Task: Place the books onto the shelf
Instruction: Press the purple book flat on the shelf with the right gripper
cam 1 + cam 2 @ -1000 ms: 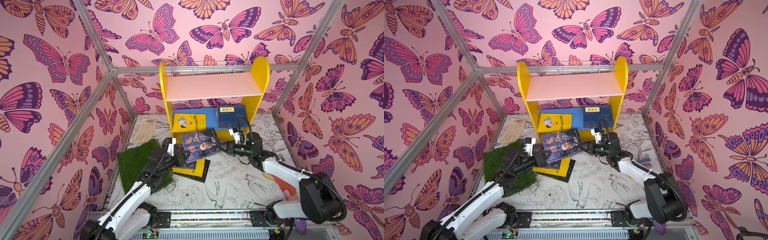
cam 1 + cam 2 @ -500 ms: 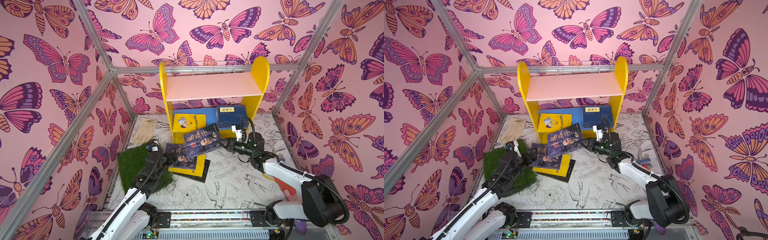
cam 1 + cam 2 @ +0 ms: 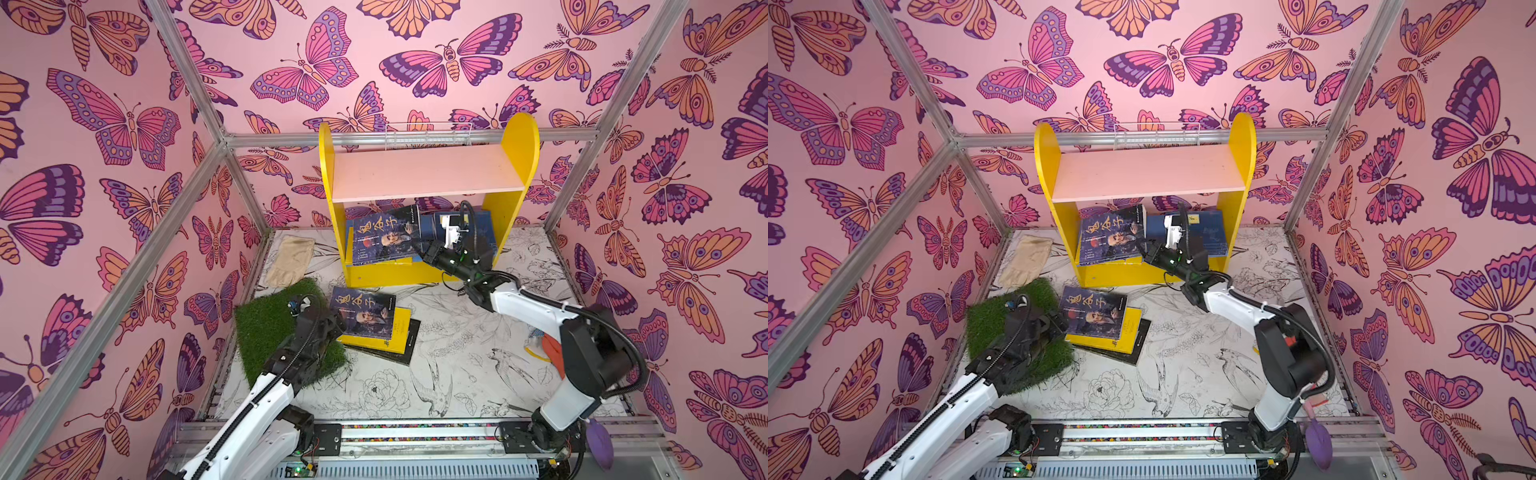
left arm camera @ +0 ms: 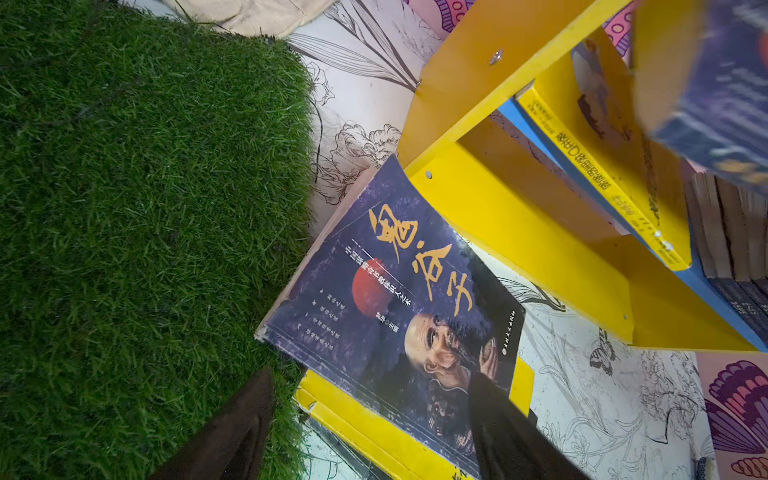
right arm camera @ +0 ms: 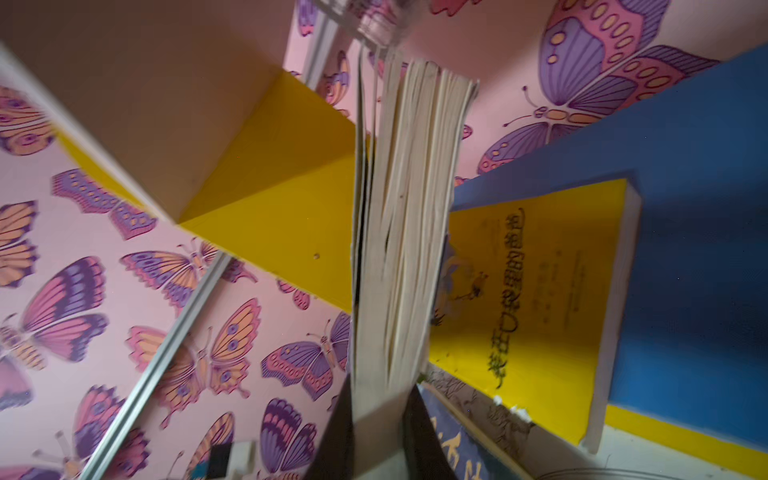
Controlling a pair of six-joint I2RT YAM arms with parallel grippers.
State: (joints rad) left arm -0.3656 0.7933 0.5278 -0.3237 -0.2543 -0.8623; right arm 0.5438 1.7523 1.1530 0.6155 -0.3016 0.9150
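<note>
— Butterfly wallpaper (image 3: pixel 124 124) all round, bird sketches across the bench (image 3: pixel 457 353), and the right pincer (image 3: pixel 424 252) is clamped on the lower corner of a dark blue portrait book (image 3: pixel 384 239).
— Where's that book?
— Inside the shelf (image 3: pixel 515 141), lower tier, tilted above a yellow book (image 5: pixel 540 291) lying flat on the blue board (image 5: pixel 685 208). Navy books (image 3: pixel 1210 235) sit just beside it, to the right.
— And the left pincer (image 3: pixel 337 325)?
— Jaws spread wide, gripping nothing. One finger's over the green turf (image 3: pixel 266 328), the other over the near corner of the pile on the bench. Touching or not, I can't tell.
— What's in that pile?
— A second portrait book (image 3: pixel 365 311) on top, a yellow one (image 3: pixel 401 332) beneath, a black one (image 3: pixel 409 347) at the bottom.
</note>
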